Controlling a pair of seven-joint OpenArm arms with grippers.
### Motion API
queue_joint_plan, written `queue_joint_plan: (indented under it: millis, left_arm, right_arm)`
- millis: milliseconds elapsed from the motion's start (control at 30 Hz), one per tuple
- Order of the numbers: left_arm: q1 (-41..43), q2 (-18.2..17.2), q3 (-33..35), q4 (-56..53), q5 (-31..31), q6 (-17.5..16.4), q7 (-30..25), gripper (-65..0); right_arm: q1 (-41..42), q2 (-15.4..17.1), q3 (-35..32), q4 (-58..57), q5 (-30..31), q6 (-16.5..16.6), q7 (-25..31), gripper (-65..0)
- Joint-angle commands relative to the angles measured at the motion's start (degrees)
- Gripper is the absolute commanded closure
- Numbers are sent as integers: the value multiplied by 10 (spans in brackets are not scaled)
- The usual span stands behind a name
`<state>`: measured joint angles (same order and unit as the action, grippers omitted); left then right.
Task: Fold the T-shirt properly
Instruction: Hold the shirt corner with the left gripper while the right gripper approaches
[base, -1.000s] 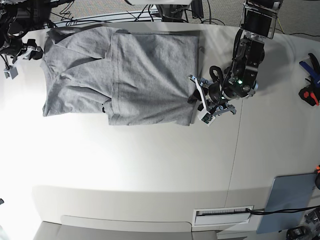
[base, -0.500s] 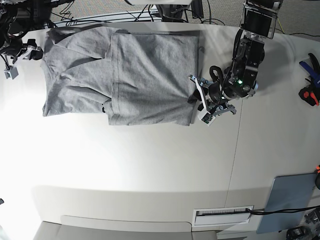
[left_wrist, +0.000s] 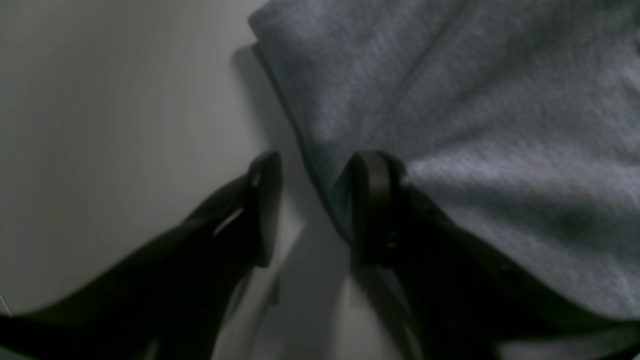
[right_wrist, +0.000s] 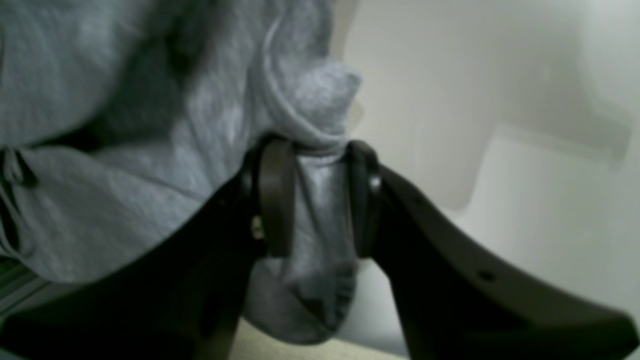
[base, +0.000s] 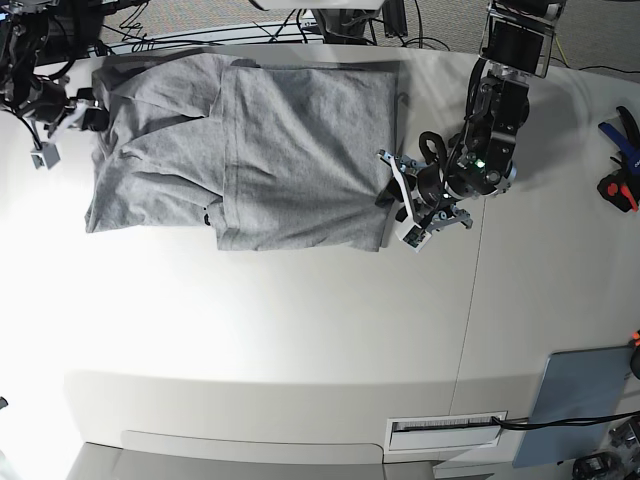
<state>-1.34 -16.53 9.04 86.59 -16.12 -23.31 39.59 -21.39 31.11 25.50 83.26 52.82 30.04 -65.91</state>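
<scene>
The heather-grey T-shirt (base: 300, 150) lies spread on the white table (base: 300, 340), partly folded, with a doubled panel on its right half. My left gripper (base: 399, 206) sits at the shirt's right edge. In the left wrist view the left gripper (left_wrist: 317, 205) is open: the T-shirt (left_wrist: 475, 100) hem runs between its fingers, and one finger (left_wrist: 372, 200) rests against the cloth. My right gripper (base: 87, 112) is at the shirt's far left corner. In the right wrist view the right gripper (right_wrist: 318, 200) is shut on a bunched fold of the T-shirt (right_wrist: 125, 150).
Blue and red hand tools (base: 620, 160) lie at the table's right edge. A grey pad (base: 580, 405) sits at the front right. Cables (base: 300, 25) run behind the table. A labelled slot (base: 445, 430) is at the front edge.
The right gripper has moved right and slightly nearer, drawing the shirt's far left corner inward so it bunches. The left arm has not moved.
</scene>
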Motion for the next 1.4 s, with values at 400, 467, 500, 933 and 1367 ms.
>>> queue_joint_plan:
  millis: [400,467,500,933,1367]
  left_arm:
    - [-9,-3,-2,8,-6,2,-6,-230]
    - [-9,-3,-2,8,-6,2,-6,-230]
    - [-9,-3,-2,8,-6,2,-6,-230]
    - [-9,-3,-2,8,-6,1,-5,-230]
    - [-9,-3,-2,8,-6,2,-6,-230]
  right_arm:
    - [19,11,80,3,-2,-3,-40,-187]
    - [19,11,103,2,-2,-3,-31,-187]
    - [19,11,112,2,-4,-2,-27,-187]
    - [78,11,116,-4,-18,-2,-27,-187]
    - [120,11,116,-197,142,96,-141,-187]
